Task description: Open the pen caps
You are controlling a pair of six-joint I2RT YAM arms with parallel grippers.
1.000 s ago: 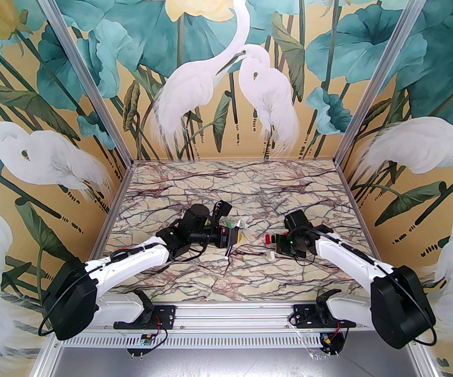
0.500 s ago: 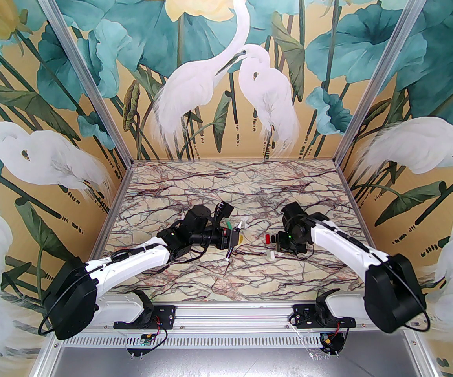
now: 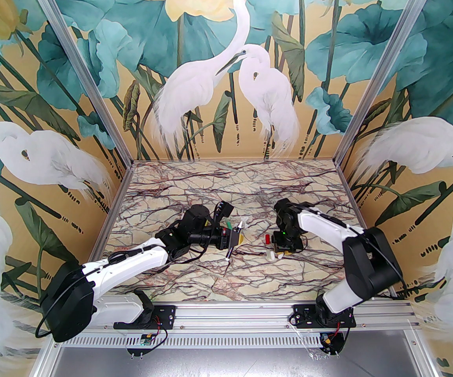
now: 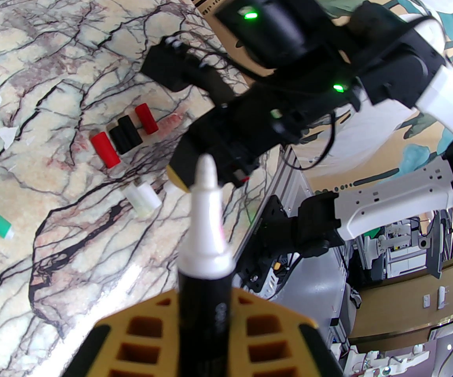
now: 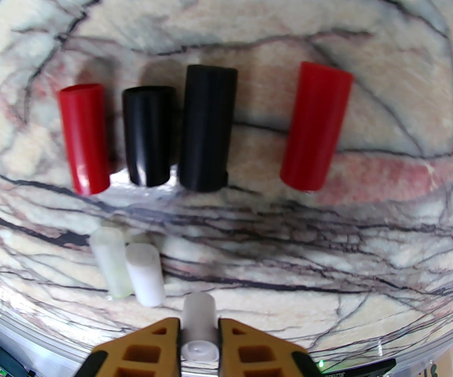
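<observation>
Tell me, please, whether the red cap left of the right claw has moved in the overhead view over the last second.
No. The red cap lies at the same spot against the marble veins of the table.

The left arm (image 3: 128, 259) and the right arm (image 3: 322, 226) are built alike: glossy white link shells joined by boxy matte-black motor housings (image 3: 69, 304). A thin black cable (image 3: 40, 324) loops outside each large housing. Small green status lights (image 3: 285, 233) glow on the black wrist blocks. Each base has a black mounting plate (image 3: 166, 314) dotted with screws, with red and black wires (image 3: 162, 330) trailing below it. The left gripper (image 4: 204, 299) and the right gripper (image 5: 198, 324) carry mustard-yellow fingers (image 4: 143, 328) moulded with rectangular pockets and edged in black. The white base link (image 4: 391, 202) shows rows of small holes.
</observation>
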